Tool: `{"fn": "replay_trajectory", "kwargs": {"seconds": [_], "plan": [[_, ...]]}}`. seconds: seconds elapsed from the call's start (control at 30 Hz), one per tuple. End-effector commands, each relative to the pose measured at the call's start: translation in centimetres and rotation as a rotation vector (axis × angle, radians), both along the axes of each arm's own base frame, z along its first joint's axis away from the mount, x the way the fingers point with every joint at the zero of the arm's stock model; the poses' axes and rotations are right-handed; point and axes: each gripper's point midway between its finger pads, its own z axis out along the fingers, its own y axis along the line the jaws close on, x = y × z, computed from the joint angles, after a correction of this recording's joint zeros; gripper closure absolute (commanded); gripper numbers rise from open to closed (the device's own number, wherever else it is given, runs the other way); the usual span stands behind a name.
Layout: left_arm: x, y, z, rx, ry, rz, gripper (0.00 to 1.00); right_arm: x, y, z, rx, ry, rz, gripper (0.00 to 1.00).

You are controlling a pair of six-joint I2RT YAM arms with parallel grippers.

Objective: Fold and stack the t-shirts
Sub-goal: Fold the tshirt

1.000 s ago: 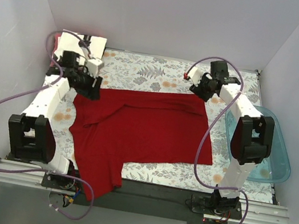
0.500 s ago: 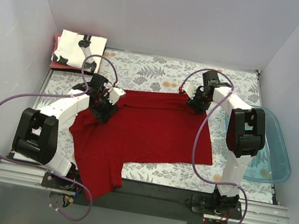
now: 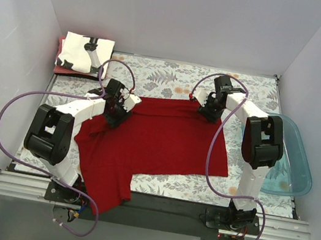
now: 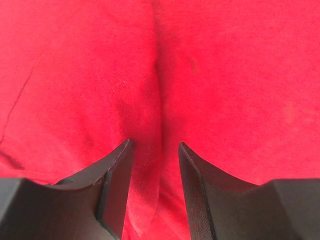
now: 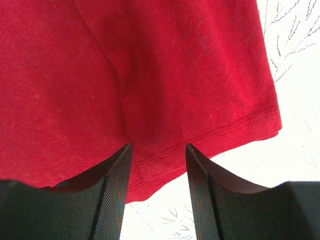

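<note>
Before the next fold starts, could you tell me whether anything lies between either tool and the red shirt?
Nothing visible does. The left tool sits astride a raised crease in the red shirt, and the right tool straddles its hemmed edge; only cloth shows in each gap.

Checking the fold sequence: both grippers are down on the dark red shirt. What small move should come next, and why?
Probably close both grippers. The left gripper straddles a raised ridge of the dark red shirt, and the right gripper straddles its hemmed edge, each with jaws apart and cloth between them. Lifting before pinching would likely leave the shirt behind.
</note>
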Motion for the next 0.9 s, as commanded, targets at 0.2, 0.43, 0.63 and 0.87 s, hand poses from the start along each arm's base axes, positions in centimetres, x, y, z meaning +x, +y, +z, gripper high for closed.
{"fn": "replay_trajectory", "kwargs": {"seconds": [0.2, 0.43, 0.63, 0.87], "plan": [[3.2, 0.5, 1.4, 0.046, -0.134, -0.005, 0.96, 1.0, 0.3, 2.1, 0.019, -0.044, -0.017, 0.47], [4.5, 0.2, 3.3, 0.029, -0.175, -0.018, 1.00, 0.9, 0.1, 1.7, 0.009, -0.039, -0.013, 0.47], [6.9, 2.7, 2.3, -0.005, -0.143, 0.052, 1.00, 0.6, 0.0, 1.5, 0.010, -0.030, -0.014, 0.47], [10.6, 6.0, 1.4, -0.065, -0.132, 0.153, 1.00, 0.2, -0.3, 1.4, -0.002, -0.030, -0.007, 0.48]]}}
